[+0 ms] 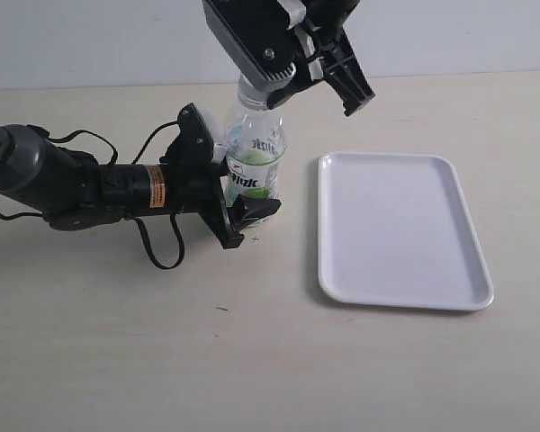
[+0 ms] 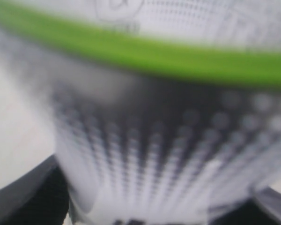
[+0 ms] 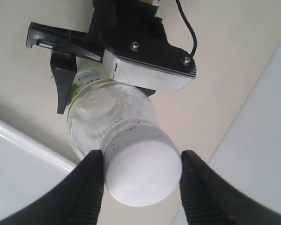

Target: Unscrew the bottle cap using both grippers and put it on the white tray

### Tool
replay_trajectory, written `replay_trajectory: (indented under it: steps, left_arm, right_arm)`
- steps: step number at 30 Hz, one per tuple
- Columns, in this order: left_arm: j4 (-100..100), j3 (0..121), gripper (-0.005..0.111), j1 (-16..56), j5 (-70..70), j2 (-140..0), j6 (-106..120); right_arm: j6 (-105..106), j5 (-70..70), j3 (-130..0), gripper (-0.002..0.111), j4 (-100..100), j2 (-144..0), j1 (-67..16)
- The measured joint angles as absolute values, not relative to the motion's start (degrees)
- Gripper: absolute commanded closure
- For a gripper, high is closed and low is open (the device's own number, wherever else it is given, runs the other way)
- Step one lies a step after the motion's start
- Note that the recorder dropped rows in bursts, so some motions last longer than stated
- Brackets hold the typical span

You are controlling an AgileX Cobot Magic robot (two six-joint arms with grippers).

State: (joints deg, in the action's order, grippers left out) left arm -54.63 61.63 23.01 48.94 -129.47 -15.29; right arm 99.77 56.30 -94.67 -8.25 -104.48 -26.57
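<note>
Small round white plastic screw cap (image 3: 141,176) sits on the neck of the clear plastic drink bottle with the white-and-green label (image 1: 255,153), upright just left of centre in the exterior view. Right gripper (image 3: 140,158) is clamped on the cap from above; left gripper (image 1: 227,175) is clamped round the bottle's lower body. So: unscrew step, cap not yet on the flat glossy white rectangular tray (image 1: 400,229) at right. Next needs a twist about the neck with the bottle held firm, then a lift. Right wrist view shows both pads against the cap; the exterior view hides that. Left wrist view is the bottle close up, green band above the dotted clear lower body.
</note>
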Motion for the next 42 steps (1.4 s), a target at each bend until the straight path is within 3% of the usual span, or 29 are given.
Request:
replay_trajectory:
  steps: [26,30,35,42]
  left_arm:
    - [-54.74,61.63,0.107,23.01,48.94,-129.47,-15.41]
    - [-54.27,61.63,0.107,23.01,48.8,-129.47,-18.47]
    - [-52.29,61.63,0.107,23.01,47.92,-129.47,-22.11]
    - [-47.82,61.63,0.107,23.01,45.7,-129.47,-26.42]
  right_arm:
    - [115.02,56.74,-94.67,0.108,-7.0,-102.54,-26.57]
    - [96.27,58.29,-94.67,0.108,-6.9,-96.38,-26.57]
    - [47.07,64.02,-94.2,0.108,-3.87,-92.96,-25.53]
    - [11.72,57.08,-80.0,0.108,-2.84,-95.42,-17.21]
